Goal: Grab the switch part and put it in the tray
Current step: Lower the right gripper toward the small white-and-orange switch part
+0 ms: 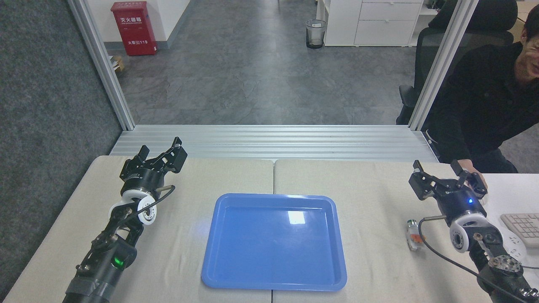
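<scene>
The glossy blue tray (219, 269) lies flat at the middle of the table with nothing in it. To its right, the switch part (412, 235) rests on the table, a small white block with an orange middle and a green-and-silver end pointing away from me. My right gripper (438, 171) hovers open just beyond and to the right of the part, its cable partly covering the part's right side. My left gripper (162, 152) is open at the table's far left, far from both.
A person in black sits at the far right, one hand (473, 168) resting close behind my right gripper. A white keyboard (522, 225) lies at the right edge. A metal rail (269, 141) borders the table's far side.
</scene>
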Robot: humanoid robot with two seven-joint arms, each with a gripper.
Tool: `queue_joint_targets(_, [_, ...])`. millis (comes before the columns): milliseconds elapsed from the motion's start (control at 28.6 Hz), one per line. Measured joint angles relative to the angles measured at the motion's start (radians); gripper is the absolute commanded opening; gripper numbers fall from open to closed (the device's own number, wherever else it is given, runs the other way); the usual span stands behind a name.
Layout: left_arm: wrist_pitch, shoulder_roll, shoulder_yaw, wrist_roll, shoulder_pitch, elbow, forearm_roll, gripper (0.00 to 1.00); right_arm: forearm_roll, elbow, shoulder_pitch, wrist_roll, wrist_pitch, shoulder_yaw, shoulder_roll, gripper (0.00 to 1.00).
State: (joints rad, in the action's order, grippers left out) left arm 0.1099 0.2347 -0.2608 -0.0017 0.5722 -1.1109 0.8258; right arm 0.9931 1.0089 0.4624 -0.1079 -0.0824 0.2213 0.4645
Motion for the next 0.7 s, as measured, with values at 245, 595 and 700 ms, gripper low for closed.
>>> queue_joint_targets(245, [0.0, 0.0, 0.0, 0.0, 0.0, 0.0, 0.0, 1.0, 0.0, 0.004, -0.001, 0.0, 0.002, -0.002, 0.001, 0.99])
queue_joint_targets(595, [0.0, 0.0, 0.0, 0.0, 0.0, 0.0, 0.0, 1.0, 0.0, 0.012, -0.002, 0.0, 0.002, -0.004, 0.006, 0.99])
queue_joint_targets(700, [0.0, 0.0, 0.0, 0.0, 0.0, 0.0, 0.0, 1.0, 0.001, 0.014, -0.002, 0.0, 0.002, -0.004, 0.01, 0.99])
